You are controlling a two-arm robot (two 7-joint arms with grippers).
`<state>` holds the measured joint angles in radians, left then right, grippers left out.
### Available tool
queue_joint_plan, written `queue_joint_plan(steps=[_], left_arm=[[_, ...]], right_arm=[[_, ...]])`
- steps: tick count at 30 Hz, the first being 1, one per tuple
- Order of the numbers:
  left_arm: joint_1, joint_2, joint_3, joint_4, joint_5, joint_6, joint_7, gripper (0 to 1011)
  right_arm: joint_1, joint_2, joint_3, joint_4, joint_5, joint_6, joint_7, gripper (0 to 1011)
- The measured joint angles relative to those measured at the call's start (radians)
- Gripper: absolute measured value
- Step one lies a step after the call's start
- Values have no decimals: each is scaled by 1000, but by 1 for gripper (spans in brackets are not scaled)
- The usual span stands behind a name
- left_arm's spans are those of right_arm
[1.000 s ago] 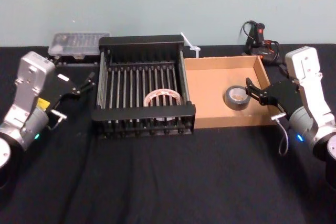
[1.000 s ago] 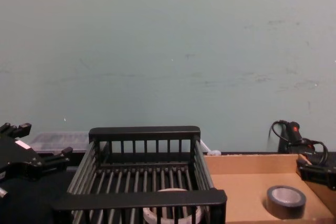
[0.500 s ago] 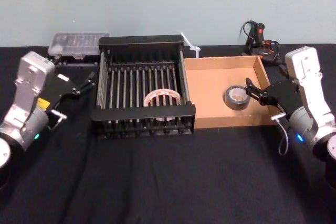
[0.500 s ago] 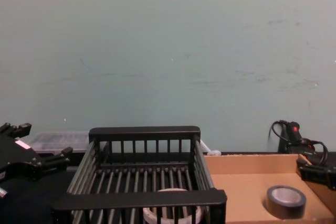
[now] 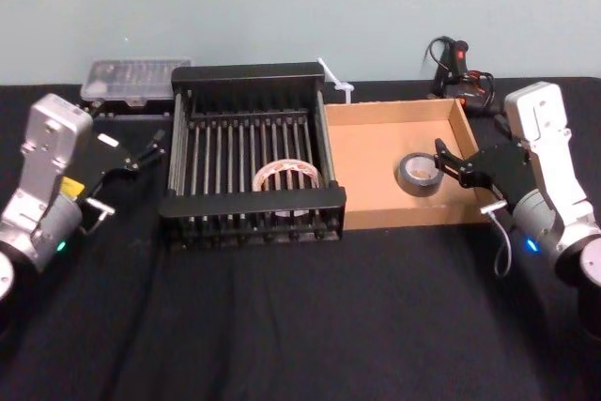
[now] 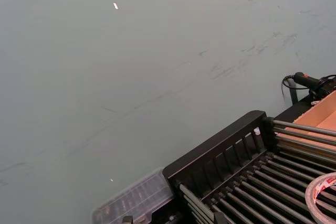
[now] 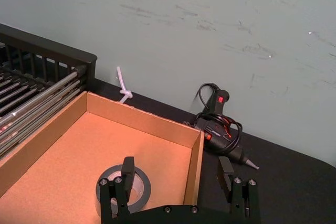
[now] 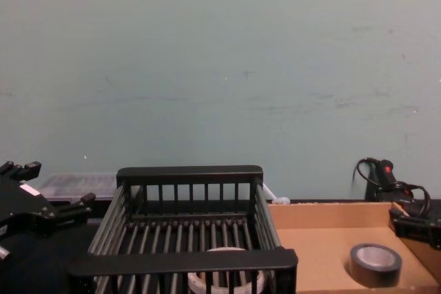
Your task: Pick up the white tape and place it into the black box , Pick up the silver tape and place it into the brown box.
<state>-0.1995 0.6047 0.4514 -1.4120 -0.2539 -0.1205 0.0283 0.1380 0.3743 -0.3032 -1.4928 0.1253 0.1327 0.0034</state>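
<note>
Right now the white tape [image 5: 286, 177] lies flat on the slatted floor of the black box [image 5: 247, 74], toward its front wall, and the silver tape [image 5: 420, 174] lies flat in the brown box [image 5: 394, 111], near its right wall. Left gripper [image 5: 150, 146] hangs off the crate's left side, arm angled in from the table's left edge, fingers spread and empty. Right gripper [image 7: 178, 173] hovers at the tray's right wall, arm slanting in from the right, its fingers apart astride that wall, one just beside the silver roll.
</note>
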Motion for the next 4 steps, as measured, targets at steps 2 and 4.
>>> queue_joint_plan(steps=[2,4], left_arm=[[0,0,0,0,0,0,0,1001],[0,0,0,0,0,0,0,1001]], right_arm=[[0,0,0,0,0,0,0,1002],[0,0,0,0,0,0,0,1002]])
